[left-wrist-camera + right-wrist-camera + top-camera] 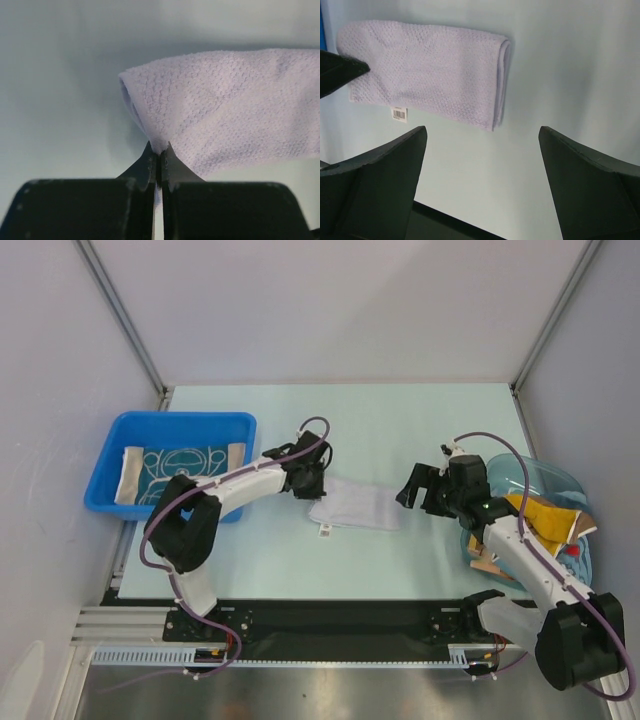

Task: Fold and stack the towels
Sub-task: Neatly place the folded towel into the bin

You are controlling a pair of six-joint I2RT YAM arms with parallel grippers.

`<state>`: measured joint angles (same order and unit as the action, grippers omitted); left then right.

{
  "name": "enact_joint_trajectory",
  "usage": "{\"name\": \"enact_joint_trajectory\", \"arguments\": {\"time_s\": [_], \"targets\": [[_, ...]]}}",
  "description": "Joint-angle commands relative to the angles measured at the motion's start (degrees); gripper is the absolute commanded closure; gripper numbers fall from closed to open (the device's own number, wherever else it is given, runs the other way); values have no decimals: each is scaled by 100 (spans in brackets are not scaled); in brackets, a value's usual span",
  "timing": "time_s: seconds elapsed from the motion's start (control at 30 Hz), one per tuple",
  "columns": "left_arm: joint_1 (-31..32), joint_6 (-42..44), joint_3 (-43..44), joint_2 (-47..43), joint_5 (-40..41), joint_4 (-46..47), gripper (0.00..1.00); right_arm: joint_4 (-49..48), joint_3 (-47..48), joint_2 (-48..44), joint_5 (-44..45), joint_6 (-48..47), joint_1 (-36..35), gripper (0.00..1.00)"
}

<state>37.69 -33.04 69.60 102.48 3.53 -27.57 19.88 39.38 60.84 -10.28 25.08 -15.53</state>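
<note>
A pale lavender-white towel (355, 506) lies folded on the table's middle, a barcode tag on its near edge. My left gripper (312, 483) is shut on its left corner; the left wrist view shows the cloth (235, 105) pinched at my gripper's (158, 150) tips. My right gripper (412, 490) is open and empty just right of the towel, which shows in the right wrist view (425, 70) ahead of the gripper (482, 137). A teal towel with white swirls (180, 468) lies in the blue bin (110, 502). More towels, brown and yellow (545, 518), sit in a clear bin (555, 480).
The blue bin stands at the table's left edge. The clear bin with the heap of cloths stands at the right edge, beside my right arm. White walls with metal posts close in the back and sides.
</note>
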Motion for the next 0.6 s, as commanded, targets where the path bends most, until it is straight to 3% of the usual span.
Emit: {"name": "enact_joint_trajectory", "arguments": {"time_s": [0.0,0.33,0.57], "targets": [[45,516,667,-61,885,-1047,100,139,298,-186,79,58,-20,0],[-95,1633,2048,18,2387,-2909,100,113,264,-81,53,-29,-20,0],[-1008,2301,2075,-614,2995,-3079,100,-19,211,-2,9,-21,-11,0]]}}
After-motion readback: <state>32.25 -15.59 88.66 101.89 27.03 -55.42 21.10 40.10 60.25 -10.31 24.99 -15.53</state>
